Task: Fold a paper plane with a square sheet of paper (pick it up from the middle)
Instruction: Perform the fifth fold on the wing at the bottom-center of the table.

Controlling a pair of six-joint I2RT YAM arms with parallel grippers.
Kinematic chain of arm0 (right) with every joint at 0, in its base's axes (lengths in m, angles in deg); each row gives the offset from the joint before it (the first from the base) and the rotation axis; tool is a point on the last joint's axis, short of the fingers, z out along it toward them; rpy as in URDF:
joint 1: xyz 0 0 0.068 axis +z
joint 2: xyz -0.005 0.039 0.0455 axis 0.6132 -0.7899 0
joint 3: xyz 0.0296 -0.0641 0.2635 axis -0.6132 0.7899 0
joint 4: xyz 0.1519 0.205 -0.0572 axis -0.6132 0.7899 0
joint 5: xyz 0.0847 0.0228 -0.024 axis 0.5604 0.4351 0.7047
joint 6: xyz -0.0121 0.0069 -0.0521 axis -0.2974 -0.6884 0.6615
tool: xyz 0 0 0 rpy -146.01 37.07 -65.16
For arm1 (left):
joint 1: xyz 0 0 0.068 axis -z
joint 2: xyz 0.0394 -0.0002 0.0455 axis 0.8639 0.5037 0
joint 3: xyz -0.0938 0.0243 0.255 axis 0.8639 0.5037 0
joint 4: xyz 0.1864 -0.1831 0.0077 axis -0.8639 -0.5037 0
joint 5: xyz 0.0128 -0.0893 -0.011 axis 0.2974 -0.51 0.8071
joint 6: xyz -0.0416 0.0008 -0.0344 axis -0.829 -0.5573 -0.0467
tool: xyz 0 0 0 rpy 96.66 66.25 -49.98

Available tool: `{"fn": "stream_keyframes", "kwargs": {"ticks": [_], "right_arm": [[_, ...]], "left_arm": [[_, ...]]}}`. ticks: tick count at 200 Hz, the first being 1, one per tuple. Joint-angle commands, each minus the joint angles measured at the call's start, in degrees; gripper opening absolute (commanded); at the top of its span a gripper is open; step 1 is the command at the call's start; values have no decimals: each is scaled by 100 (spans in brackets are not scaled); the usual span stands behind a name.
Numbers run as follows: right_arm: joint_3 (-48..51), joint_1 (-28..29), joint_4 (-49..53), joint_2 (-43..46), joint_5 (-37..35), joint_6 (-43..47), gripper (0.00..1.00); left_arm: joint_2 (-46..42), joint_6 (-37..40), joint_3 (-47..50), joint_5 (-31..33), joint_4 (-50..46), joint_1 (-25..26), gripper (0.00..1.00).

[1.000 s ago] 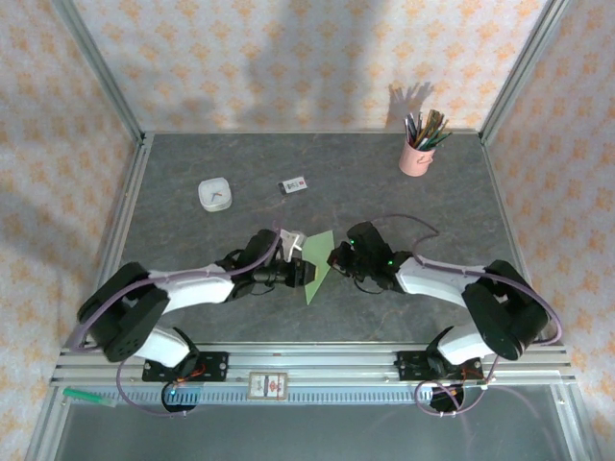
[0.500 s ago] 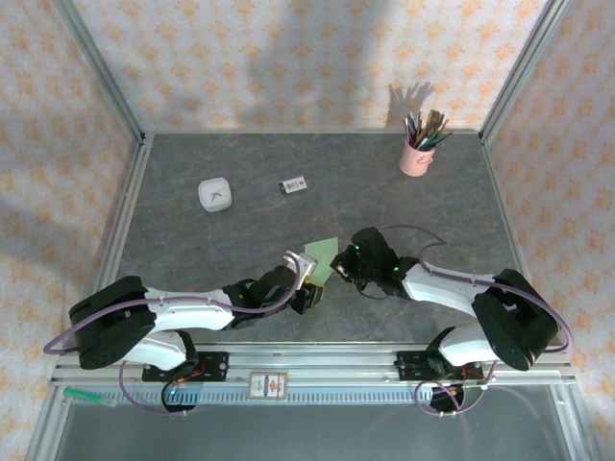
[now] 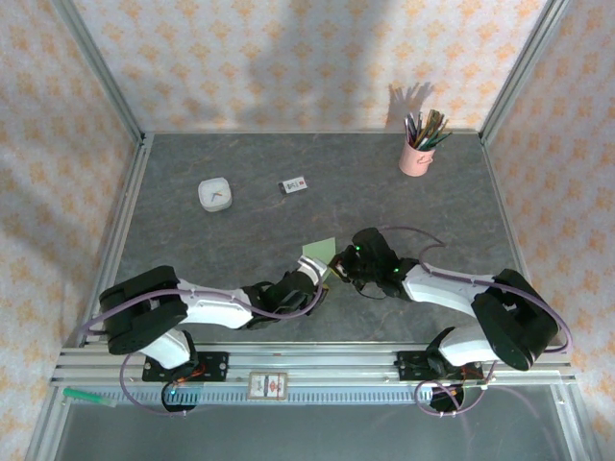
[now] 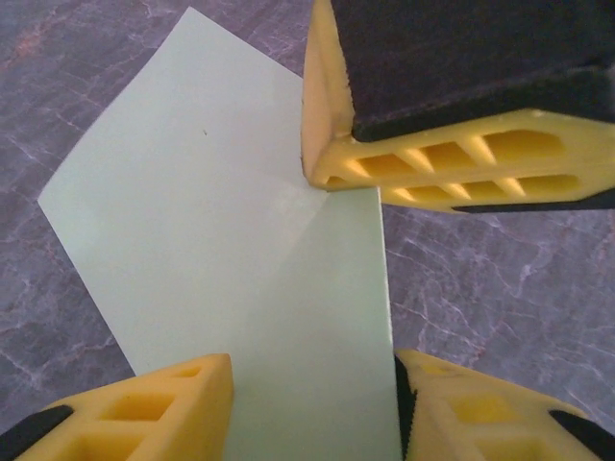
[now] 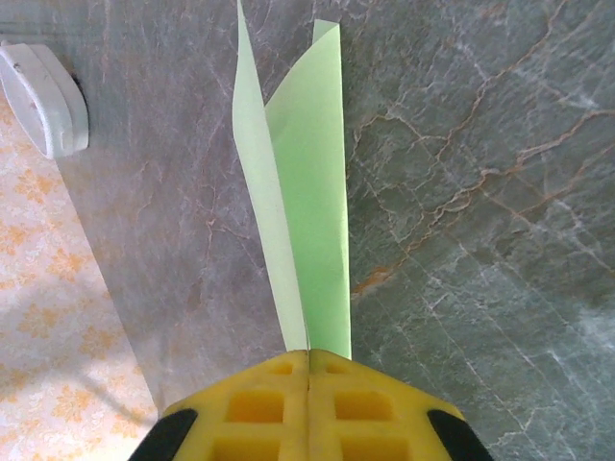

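We found both arms lying low over the table (image 3: 192, 250), elbows out and forearms reaching inward, so that they met near its middle, somewhat toward the near edge. The left arm ran from its base at the near left out to the right. The right arm ran from the near right out to the left. The left gripper (image 3: 320, 279) and the right gripper (image 3: 337, 259) sat just beside each other.

The table was a grey, veined slab, fenced by metal rails (image 3: 123, 230) and backed by walls (image 3: 288, 58) papered in a pale orange pattern. A pink pencil cup (image 3: 416, 156) stood at the far right. A small white dish (image 3: 214, 195) and a printed card (image 3: 293, 184) lay at the far left of centre, well apart from the arms.

The right gripper (image 5: 308, 357) had its fingers pressed together on the pale green sheet of paper (image 5: 307, 182), which stood out from it in two layers meeting at a crease. The left gripper (image 4: 312, 384) had its yellow fingers (image 4: 144, 408) apart, one on either side of the sheet (image 4: 221, 250). We could not tell whether they touched it. The sheet (image 3: 318, 251) lay between the two grippers, near the middle of the table.
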State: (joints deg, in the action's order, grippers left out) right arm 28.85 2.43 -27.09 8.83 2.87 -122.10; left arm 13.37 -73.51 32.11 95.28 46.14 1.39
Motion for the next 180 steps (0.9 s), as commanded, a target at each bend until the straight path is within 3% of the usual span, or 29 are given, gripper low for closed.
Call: {"fn": "stream_keyframes", "kwargs": {"ticks": [1,65,120,180], "right_arm": [[66,37,-94,37,0,-72,0],[83,61,-192,-82,46,-104,0],[103,80,-285,-144,65,-137,0],[154,72,-305,-74,15,-129,5]], "left_arm": [[102,185,-185,348,114,41,45],[229,211,-268,385,152,38,33],[269,169,-256,270,175,46,16],[284,-53,-122,8,386,32,8]]}}
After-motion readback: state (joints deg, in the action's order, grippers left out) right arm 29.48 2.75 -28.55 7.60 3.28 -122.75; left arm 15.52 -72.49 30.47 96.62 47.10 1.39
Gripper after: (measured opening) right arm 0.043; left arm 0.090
